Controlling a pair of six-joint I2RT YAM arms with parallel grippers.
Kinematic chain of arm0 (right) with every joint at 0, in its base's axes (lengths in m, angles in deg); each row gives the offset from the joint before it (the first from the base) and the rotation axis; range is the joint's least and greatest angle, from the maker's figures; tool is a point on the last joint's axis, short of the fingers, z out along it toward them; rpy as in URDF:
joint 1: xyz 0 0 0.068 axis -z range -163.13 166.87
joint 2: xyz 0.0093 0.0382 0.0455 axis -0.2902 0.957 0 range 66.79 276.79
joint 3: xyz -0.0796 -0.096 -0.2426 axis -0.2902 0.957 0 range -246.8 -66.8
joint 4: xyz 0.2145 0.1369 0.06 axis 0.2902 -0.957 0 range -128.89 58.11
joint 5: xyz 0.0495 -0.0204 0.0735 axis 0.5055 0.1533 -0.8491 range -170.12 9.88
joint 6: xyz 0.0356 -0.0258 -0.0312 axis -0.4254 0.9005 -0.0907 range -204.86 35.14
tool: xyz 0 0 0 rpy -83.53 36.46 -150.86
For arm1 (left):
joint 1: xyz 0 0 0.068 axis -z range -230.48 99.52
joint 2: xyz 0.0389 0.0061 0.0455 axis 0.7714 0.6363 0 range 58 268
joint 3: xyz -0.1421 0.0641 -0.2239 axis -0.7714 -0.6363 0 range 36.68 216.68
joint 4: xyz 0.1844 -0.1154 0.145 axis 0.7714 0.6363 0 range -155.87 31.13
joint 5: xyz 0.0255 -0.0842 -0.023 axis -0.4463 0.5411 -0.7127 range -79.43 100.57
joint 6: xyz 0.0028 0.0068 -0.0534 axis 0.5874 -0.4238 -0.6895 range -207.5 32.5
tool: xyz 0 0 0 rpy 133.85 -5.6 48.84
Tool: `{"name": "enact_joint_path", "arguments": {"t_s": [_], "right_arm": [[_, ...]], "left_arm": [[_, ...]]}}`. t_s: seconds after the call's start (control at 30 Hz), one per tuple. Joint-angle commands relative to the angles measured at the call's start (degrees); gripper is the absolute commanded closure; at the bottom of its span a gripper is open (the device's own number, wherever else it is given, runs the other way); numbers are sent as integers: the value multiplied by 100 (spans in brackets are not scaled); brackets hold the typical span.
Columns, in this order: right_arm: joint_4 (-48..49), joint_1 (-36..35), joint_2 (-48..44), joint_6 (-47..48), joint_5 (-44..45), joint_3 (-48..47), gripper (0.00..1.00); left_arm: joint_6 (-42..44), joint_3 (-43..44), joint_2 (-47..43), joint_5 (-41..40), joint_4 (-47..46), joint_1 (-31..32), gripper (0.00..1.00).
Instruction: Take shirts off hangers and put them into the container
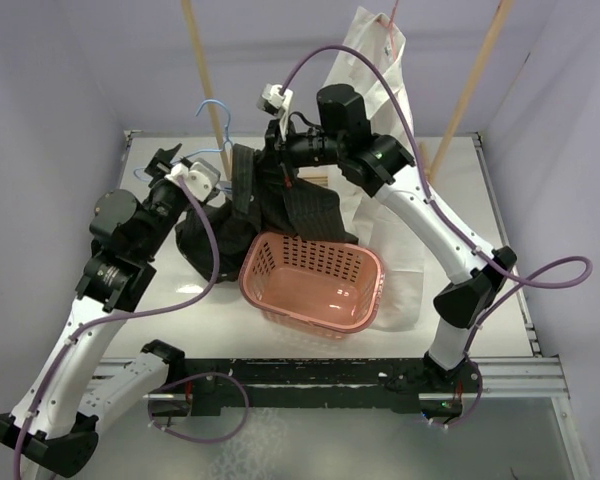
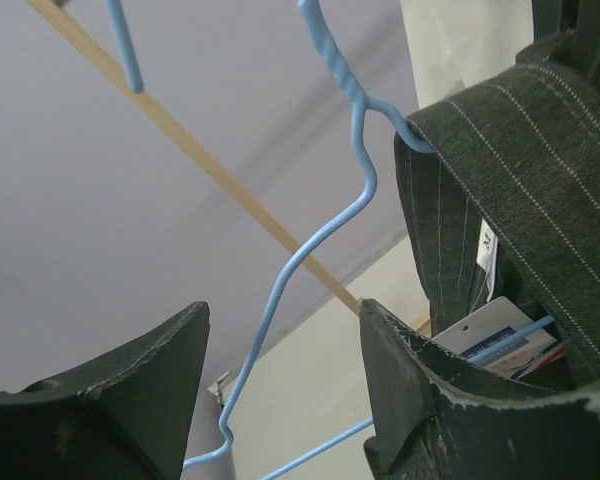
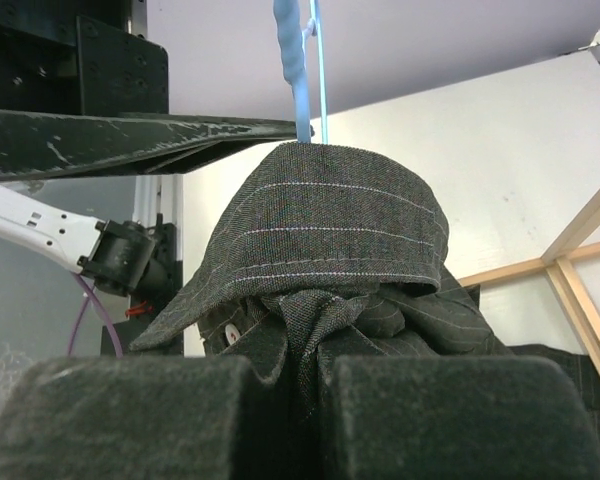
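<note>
The black pinstriped shirt (image 1: 292, 206) hangs bunched behind the salmon-pink basket (image 1: 315, 281), with its collar (image 3: 330, 225) still over the light blue hanger (image 1: 216, 124). My right gripper (image 3: 315, 405) is shut on the shirt's front just below the collar. In the left wrist view, my left gripper (image 2: 285, 335) is open, and the blue hanger's wire (image 2: 310, 245) runs between its fingers without touching them. The white shirt (image 1: 378, 110) hangs at the back right on a pink hanger (image 1: 391, 35), behind the right arm.
Two slanted wooden rack poles (image 1: 204, 75) (image 1: 475, 85) rise at the back. Purple cables loop from both arms. The white shirt's hem (image 1: 400, 270) drapes onto the table beside the basket's right side. Walls close in on the left and right.
</note>
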Motion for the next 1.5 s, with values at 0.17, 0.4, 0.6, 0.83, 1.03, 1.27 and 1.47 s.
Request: {"name": "enact_joint_path", "arguments": {"t_s": [0.17,0.4,0.6,0.83,1.03,1.27,1.47], "right_arm": [[224,-11,-510,133,-196,196,100],[381,-16,-755,40,-351,470,100],[428,-16,-802,-61,-525,518,100],[376,-8,-748,-40,-364,488,99],[-106,-16,-644,206,318,286,42],[-257,-11,-1021,444,1134,481,27],[3,-11,-1602,621,2477,1101,27]], "left_arm": [[488,-186,102,-582,-308,93,45],[483,-761,94,-664,-1265,97,66],[465,-1269,36,-636,-2318,96,89],[485,-1323,221,-775,-2705,98,100],[618,-1218,434,-1479,-2821,97,100],[675,-1095,512,-2240,-2848,101,100],[717,-1027,461,-2490,-2658,97,100]]}}
